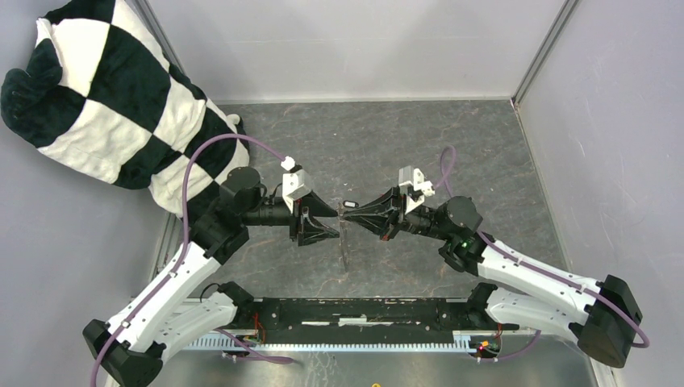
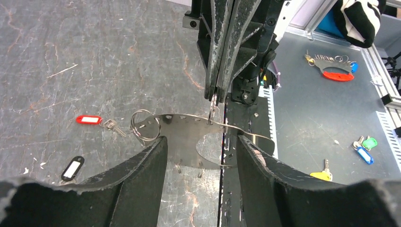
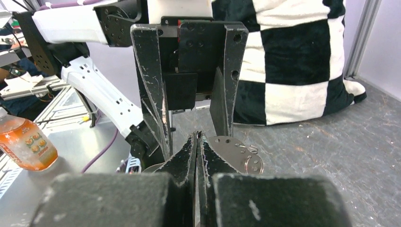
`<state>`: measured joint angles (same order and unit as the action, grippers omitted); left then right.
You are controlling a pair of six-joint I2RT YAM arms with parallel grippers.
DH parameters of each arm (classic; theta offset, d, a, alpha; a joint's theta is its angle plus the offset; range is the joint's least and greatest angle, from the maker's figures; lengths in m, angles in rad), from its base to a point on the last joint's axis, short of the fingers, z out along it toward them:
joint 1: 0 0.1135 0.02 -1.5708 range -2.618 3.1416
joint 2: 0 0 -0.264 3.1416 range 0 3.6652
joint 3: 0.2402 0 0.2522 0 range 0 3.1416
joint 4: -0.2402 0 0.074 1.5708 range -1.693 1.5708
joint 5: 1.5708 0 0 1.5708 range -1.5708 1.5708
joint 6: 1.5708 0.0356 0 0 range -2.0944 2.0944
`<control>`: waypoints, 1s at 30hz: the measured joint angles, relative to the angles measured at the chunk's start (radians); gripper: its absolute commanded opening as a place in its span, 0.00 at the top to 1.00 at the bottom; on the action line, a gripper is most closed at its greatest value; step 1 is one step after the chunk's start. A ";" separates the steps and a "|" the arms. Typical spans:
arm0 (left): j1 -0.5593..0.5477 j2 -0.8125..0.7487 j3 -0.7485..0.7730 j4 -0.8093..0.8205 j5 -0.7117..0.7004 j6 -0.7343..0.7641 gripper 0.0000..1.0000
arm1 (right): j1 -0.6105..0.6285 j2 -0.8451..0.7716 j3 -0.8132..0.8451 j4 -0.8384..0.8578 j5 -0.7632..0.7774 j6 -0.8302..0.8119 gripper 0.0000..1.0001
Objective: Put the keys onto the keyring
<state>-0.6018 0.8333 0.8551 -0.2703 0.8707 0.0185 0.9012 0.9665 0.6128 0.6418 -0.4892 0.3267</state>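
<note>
The keyring is a flat silvery piece with holes and small wire rings, hanging in the air above the table; it also shows in the right wrist view. My right gripper is shut on its upper edge, also seen in the right wrist view and the top view. My left gripper is open, with both fingers on the same side of the keyring, and faces the right gripper. The red-tagged key and the black-tagged key lie on the table, apart from both grippers.
A black-and-white checkered pillow leans in the far left corner. Beyond the table's near edge lie another key bunch with a red tag, blue and green tags and a yellow key. An orange bottle stands off the table.
</note>
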 measured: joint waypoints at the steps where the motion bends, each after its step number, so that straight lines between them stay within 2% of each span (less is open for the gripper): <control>1: 0.000 0.002 -0.003 0.011 0.005 -0.004 0.39 | 0.000 -0.001 -0.006 0.018 0.003 0.009 0.99; 15: 0.000 0.011 -0.040 0.145 0.074 -0.072 0.40 | 0.002 0.021 -0.123 0.303 0.006 0.154 0.99; 23: 0.000 0.037 -0.047 0.282 0.101 -0.177 0.50 | 0.022 0.051 -0.142 0.417 0.019 0.202 0.99; 30: 0.000 0.037 -0.047 0.306 0.147 -0.206 0.58 | 0.040 0.061 -0.151 0.456 0.032 0.204 0.99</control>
<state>-0.6018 0.8707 0.8085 0.0357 1.0180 -0.1875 0.9417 1.0279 0.4614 1.0977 -0.4572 0.5304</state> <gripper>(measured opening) 0.457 0.011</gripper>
